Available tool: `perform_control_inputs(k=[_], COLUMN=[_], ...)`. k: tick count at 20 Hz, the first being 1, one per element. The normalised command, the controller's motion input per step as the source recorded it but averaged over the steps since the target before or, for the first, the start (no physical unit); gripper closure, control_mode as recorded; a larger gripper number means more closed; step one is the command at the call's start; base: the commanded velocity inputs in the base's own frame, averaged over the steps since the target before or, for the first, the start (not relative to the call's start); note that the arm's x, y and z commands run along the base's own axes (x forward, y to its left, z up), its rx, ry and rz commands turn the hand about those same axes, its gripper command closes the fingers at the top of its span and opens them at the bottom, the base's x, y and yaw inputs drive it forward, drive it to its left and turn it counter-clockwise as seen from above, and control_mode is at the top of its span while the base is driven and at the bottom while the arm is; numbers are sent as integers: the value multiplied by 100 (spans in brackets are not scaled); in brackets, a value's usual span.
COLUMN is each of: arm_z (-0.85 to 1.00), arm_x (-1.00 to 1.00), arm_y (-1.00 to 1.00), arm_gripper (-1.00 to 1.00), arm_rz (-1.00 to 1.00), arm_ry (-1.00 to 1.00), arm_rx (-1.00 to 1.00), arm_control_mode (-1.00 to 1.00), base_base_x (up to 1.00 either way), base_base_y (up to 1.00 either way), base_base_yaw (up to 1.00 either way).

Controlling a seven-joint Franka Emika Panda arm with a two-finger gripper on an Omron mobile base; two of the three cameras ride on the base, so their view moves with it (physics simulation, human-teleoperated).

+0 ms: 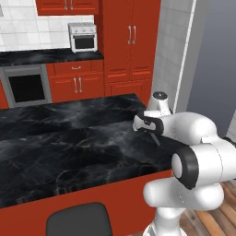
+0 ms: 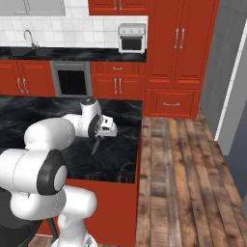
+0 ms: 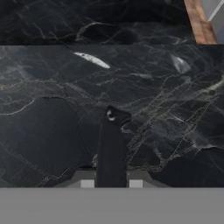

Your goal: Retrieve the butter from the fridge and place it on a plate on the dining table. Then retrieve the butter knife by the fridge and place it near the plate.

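The gripper (image 2: 98, 141) hangs above the dining table (image 1: 69, 147), near that table's right-hand end, with the white arm folded low behind it. The jaws are drawn together on a slim dark object, the butter knife (image 2: 96, 145), which projects downward and slightly sideways from between the fingers toward the tabletop. In the left base view the gripper (image 1: 152, 133) shows as a white block with a dark face, and the butter knife (image 1: 155, 138) appears as a thin grey sliver beneath it, above the black marble. In the hand view the butter knife (image 3: 111, 148) runs as a dark bar from between the two finger tips up to a rounded end carrying a small pale spot; the gripper (image 3: 111, 183) sits at the bottom edge, with the fingers (image 3: 87, 183) pressed against both sides of the bar. Whether the tip of the knife touches the marble cannot be told. The table has a black, white-veined top and plain red sides. A wooden floor (image 2: 183, 183) lies beside it. Behind the table stand red cabinets (image 2: 173, 53), a black-topped counter (image 2: 62, 54) bearing a small white toaster oven (image 2: 131, 38), a built-in oven (image 2: 71, 79) and a sink tap (image 2: 30, 37). A dark chair back (image 1: 78, 221) stands at the near side of the table.
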Motion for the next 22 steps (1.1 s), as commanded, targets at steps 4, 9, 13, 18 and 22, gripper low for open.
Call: perform_control_inputs(k=[4, 9, 13, 18, 22], arm_z=[-8, -5, 38, 78, 67], arm_x=[0, 0, -19, -61, -94], arm_y=[0, -1, 0, 0, 0], arm_gripper=[100, 100, 100, 100, 100], arm_rz=[0, 0, -5, -8, -5], arm_ry=[1, 1, 9, 18, 10], arm_rx=[0, 0, 1, 1, 0], arm_control_mode=[-100, -100, -100, -100, -100], base_base_x=[0, 0, 0, 0, 0], base_base_y=[0, 0, 0, 0, 0], base_base_yaw=[0, 0, 0, 0, 0])
